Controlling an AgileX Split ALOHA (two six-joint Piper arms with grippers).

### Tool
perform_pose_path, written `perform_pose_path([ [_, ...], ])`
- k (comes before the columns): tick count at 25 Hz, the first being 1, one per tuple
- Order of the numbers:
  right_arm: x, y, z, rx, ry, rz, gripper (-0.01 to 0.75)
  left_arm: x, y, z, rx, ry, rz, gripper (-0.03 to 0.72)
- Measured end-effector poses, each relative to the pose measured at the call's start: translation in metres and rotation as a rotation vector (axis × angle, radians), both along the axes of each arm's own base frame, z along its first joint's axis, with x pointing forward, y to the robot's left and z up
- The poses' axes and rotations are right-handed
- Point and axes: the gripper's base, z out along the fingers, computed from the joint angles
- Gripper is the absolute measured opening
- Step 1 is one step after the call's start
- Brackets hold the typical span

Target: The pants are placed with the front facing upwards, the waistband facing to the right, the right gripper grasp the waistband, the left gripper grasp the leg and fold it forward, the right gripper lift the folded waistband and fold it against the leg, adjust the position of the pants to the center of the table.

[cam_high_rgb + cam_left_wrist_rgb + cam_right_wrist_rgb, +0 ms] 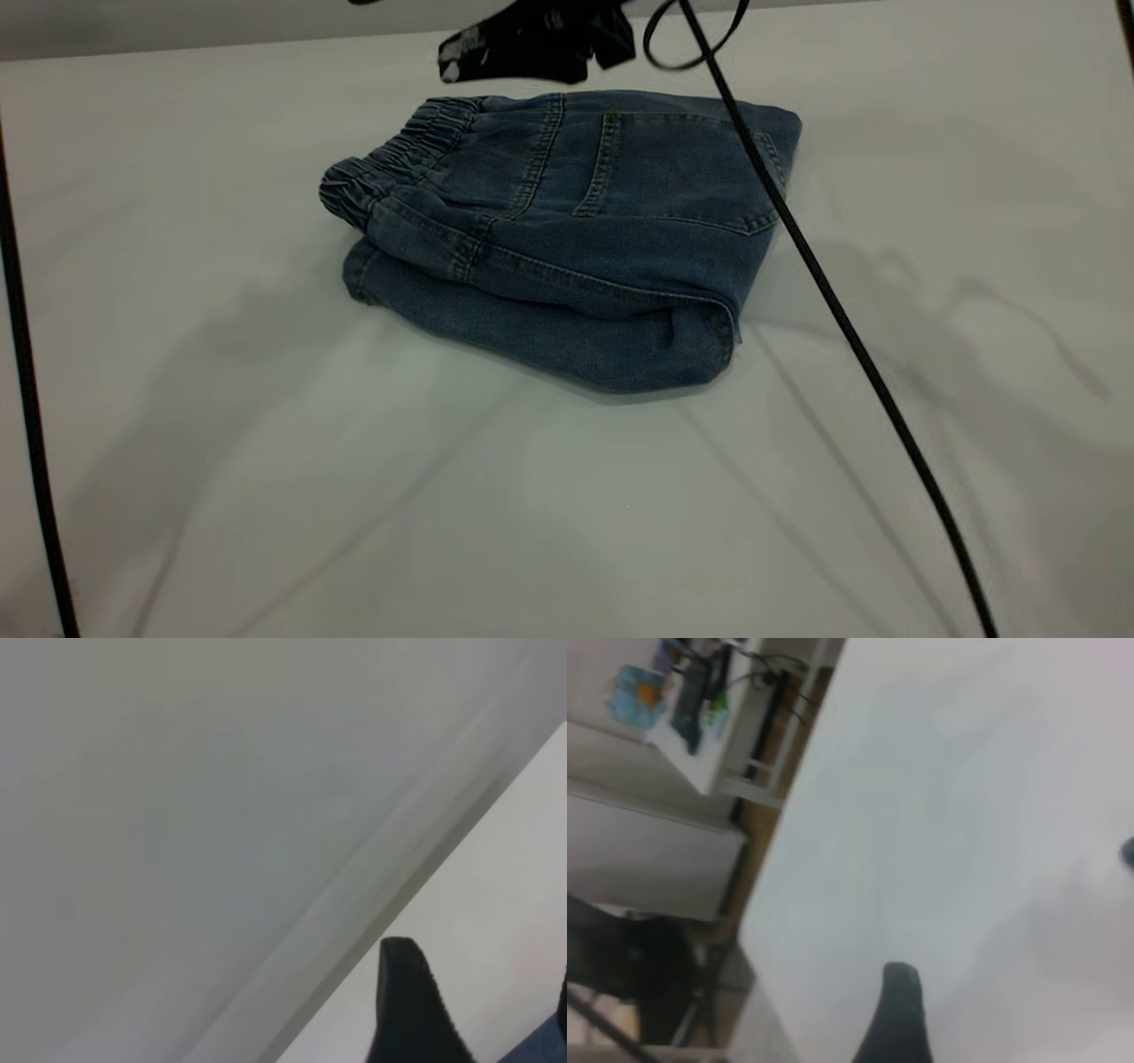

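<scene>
The pants (567,239) lie folded into a thick blue denim bundle on the white table (532,514), toward its far side. The elastic waistband (399,151) points left and a square patch pocket (673,168) faces up. My right gripper (496,49) hovers just behind the bundle's far edge, a black cable (824,283) trailing from it across the pants. In the left wrist view my left gripper (485,1001) is open and holds nothing, with a corner of denim (540,1050) beside it. Only one finger (897,1019) of my right gripper shows in its wrist view, above bare table, nothing held.
A second black cable (27,399) runs down the left edge of the exterior view. In the right wrist view the table's edge (757,930) shows, with shelves and equipment (691,700) beyond it. White tabletop surrounds the pants on all sides.
</scene>
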Motion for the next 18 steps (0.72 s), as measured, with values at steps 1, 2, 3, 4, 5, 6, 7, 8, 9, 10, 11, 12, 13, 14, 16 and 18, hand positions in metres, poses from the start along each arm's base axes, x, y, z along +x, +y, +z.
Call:
perform_pose_path([
  [1, 0.001, 0.0, 0.007, -0.013, 0.001, 0.003, 0.54, 0.0, 0.0, 0.0, 0.0, 0.001, -0.002, 0.378],
  [2, 0.001, 0.0, 0.014, -0.025, -0.007, 0.02, 0.54, -0.001, 0.0, 0.001, 0.0, 0.0, -0.002, 0.378],
  [3, 0.0, 0.001, 0.023, -0.05, -0.022, 0.056, 0.54, -0.001, 0.0, 0.001, 0.001, 0.001, -0.004, 0.378],
  [4, -0.001, 0.001, 0.031, -0.077, -0.03, 0.076, 0.54, -0.002, 0.0, 0.001, 0.004, 0.006, -0.011, 0.378],
  [5, -0.002, 0.0, 0.038, -0.101, -0.032, 0.088, 0.54, -0.004, 0.0, 0.002, 0.005, 0.008, -0.017, 0.378],
  [6, -0.003, -0.002, 0.044, -0.14, -0.043, 0.107, 0.54, -0.005, 0.001, 0.005, 0.003, 0.001, -0.017, 0.378],
  [7, -0.005, -0.004, 0.051, -0.18, -0.048, 0.115, 0.54, -0.007, 0.001, 0.008, 0.0, -0.006, -0.016, 0.378],
  [8, -0.007, -0.007, 0.057, -0.22, -0.046, 0.12, 0.538, -0.008, 0.002, 0.011, -0.003, -0.013, -0.015, 0.378],
  [9, -0.009, -0.009, 0.062, -0.251, -0.036, 0.119, 0.535, -0.01, 0.003, 0.014, -0.006, -0.021, -0.015, 0.378],
  [10, -0.012, -0.011, 0.063, -0.299, -0.028, 0.133, 0.529, -0.012, 0.004, 0.017, -0.008, -0.028, -0.014, 0.378],
  [11, -0.014, -0.014, 0.062, -0.343, -0.013, 0.133, 0.523, -0.014, 0.005, 0.019, -0.01, -0.035, -0.014, 0.378],
  [12, -0.015, -0.017, 0.059, -0.392, 0.013, 0.125, 0.516, -0.016, 0.005, 0.022, -0.013, -0.042, -0.014, 0.378],
  [13, -0.014, -0.02, 0.054, -0.441, 0.036, 0.106, 0.51, -0.018, 0.006, 0.025, -0.015, -0.05, -0.015, 0.378],
  [14, -0.012, -0.023, 0.049, -0.481, 0.051, 0.082, 0.505, -0.019, 0.006, 0.027, -0.016, -0.054, -0.015, 0.378],
  [16, -0.006, -0.029, 0.038, -0.553, 0.076, 0.016, 0.501, -0.02, 0.007, 0.028, -0.017, -0.056, -0.017, 0.378],
  [18, -0.002, -0.031, 0.03, -0.586, 0.091, -0.04, 0.501, -0.021, 0.007, 0.029, -0.018, -0.057, -0.017, 0.378],
])
